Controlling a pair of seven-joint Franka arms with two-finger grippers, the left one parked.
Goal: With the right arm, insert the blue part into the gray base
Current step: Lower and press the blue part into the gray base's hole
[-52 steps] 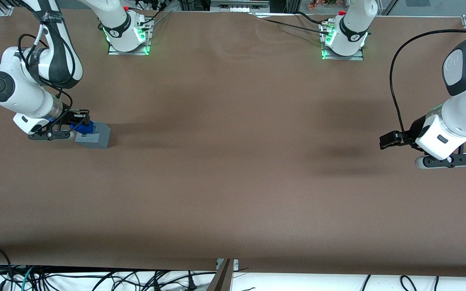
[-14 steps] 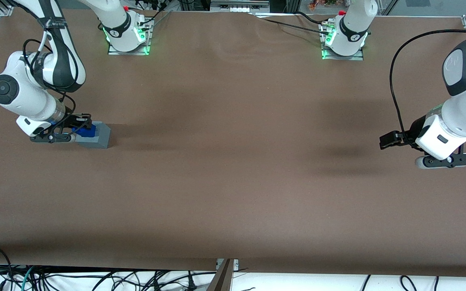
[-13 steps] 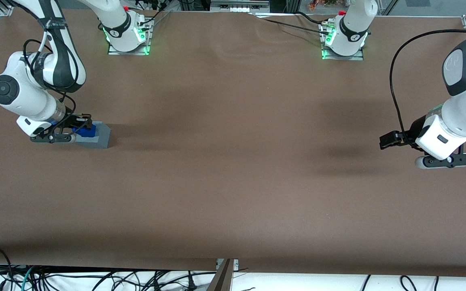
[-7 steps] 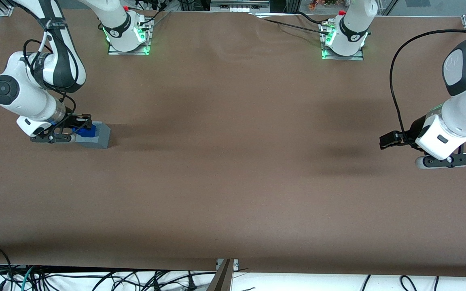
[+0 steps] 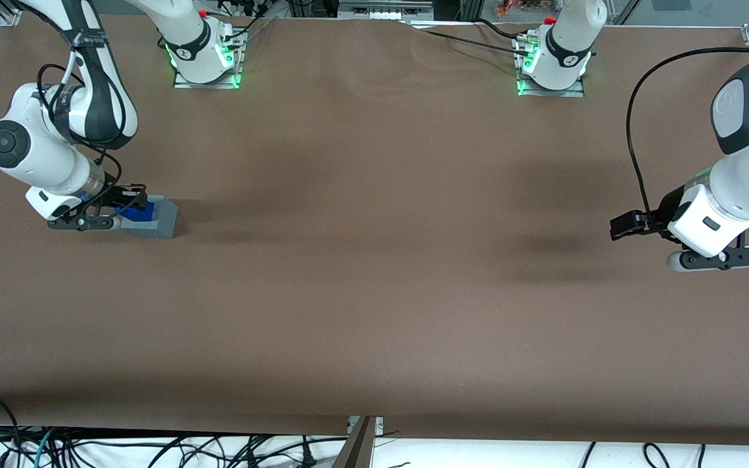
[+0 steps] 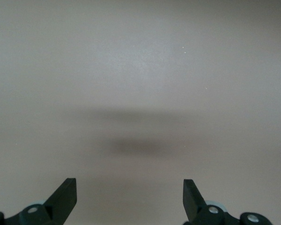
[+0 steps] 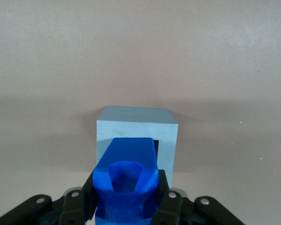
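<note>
The right arm's gripper (image 7: 125, 199) is pinching the blue part (image 7: 126, 176) between its fingers and has been easing it lower over the past few seconds — insertion looks under way, not finished. The part's leading end is entering the recess atop the gray base (image 7: 136, 129), directly beneath the gripper at the working arm's end of the table (image 5: 374, 292).

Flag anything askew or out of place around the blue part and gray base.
Nothing stands out. The gripper holds the blue part at the gray base's top recess, toward the working arm's end of the table. No damage or spill shows.
</note>
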